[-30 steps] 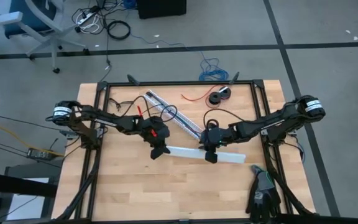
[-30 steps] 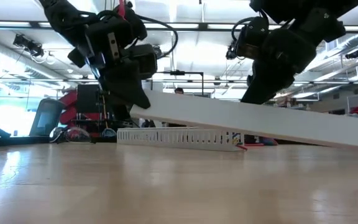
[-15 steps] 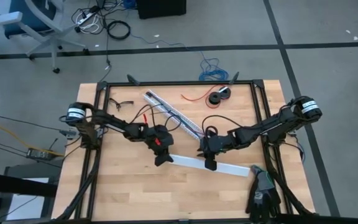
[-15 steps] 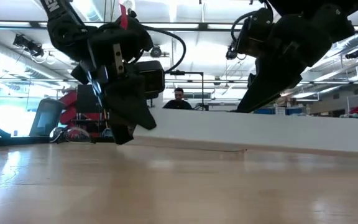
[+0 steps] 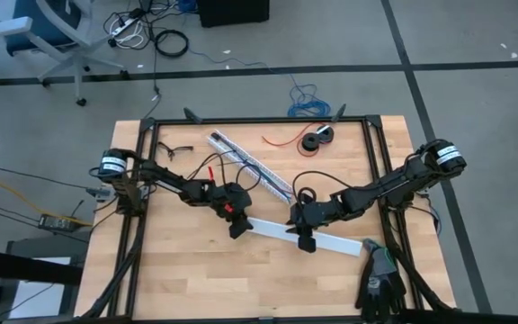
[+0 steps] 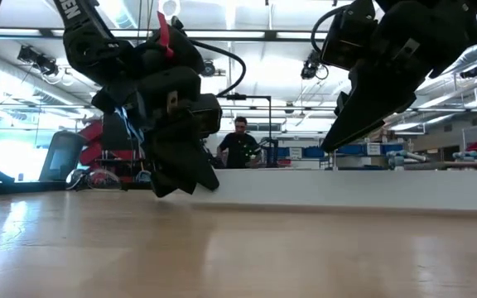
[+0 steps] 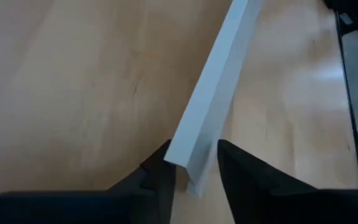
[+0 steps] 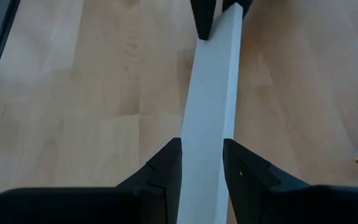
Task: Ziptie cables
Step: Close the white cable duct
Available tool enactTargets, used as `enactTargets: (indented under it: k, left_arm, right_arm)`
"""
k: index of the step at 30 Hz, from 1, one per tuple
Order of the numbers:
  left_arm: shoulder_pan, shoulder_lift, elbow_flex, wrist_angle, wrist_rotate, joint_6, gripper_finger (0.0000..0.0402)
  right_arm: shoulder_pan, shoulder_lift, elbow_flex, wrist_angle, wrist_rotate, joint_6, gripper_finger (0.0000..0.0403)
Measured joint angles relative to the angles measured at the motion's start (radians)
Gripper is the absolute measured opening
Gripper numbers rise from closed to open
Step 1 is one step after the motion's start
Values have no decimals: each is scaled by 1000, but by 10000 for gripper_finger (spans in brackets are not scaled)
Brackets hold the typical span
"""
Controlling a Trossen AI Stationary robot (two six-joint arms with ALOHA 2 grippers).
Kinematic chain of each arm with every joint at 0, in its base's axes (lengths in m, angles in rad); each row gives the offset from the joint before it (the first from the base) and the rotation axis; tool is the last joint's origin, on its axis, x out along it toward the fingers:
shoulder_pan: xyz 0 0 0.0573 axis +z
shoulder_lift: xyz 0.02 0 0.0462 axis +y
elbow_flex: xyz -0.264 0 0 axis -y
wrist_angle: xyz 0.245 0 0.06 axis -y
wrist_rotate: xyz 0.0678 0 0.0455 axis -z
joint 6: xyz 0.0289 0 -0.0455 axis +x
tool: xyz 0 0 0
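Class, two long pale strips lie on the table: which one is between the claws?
The plain white strip nearer the table's front edge, with one claw at its left end and the other above it partway along; the slotted strip behind lies untouched.

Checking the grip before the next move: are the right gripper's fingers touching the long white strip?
Not touching. In the right wrist view the fingers sit above the white strip, not against its sides.

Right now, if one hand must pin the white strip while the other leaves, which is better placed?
Left. The right hand hovers above the white strip partway along, not holding it. The left hand sits at the strip's very end, open, with a gap beside one finger.
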Motion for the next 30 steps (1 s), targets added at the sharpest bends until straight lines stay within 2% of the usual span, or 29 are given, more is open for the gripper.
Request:
enactTargets:
  k: [9, 15, 25, 30]
  left_arm:
    - [0, 0, 0, -1, -99, 88, 180]
    - [3, 0, 0, 0, -104, 134, 210]
    - [5, -2, 2, -2, -68, 167, 213]
    - [34, -65, 2, -35, -71, 254, 214]
  right_arm:
    - [0, 0, 0, -1, 1, -1, 105]
    - [0, 0, 0, -1, 1, -1, 105]
    - [-11, 0, 0, -2, 0, -1, 105]
    - [-34, 0, 0, -19, 0, -18, 105]
